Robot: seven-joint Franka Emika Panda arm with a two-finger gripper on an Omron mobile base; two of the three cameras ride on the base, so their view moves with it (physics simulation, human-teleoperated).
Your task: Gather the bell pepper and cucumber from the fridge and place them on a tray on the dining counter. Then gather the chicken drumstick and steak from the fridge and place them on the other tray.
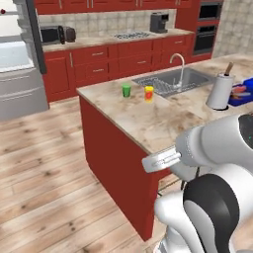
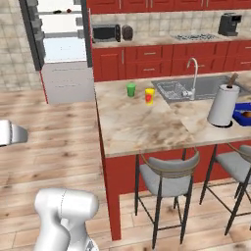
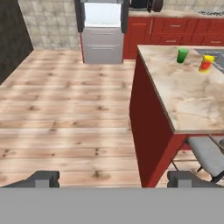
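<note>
The fridge (image 1: 15,54) (image 2: 63,49) (image 3: 103,17) stands open at the far end of the wood floor, white inside. On a high shelf (image 2: 61,12) sit a tiny red speck and a dark one, too small to name. The dining counter (image 1: 143,118) (image 2: 132,122) (image 3: 188,96) has a blue tray (image 1: 248,83) (image 2: 240,119) at its right end, cut off by the frame edge, with something reddish on it. My gripper (image 3: 113,179) is open and holds nothing. It hovers over the floor left of the counter's near corner and faces the fridge.
A green cup (image 1: 126,90) (image 2: 131,89) and a yellow cup (image 1: 148,93) (image 2: 149,95) stand by the sink (image 1: 168,81). A paper towel roll (image 1: 220,91) (image 2: 223,105) stands beside the tray. Grey-seated stools (image 2: 166,171) line the counter's near side. Open floor leads to the fridge.
</note>
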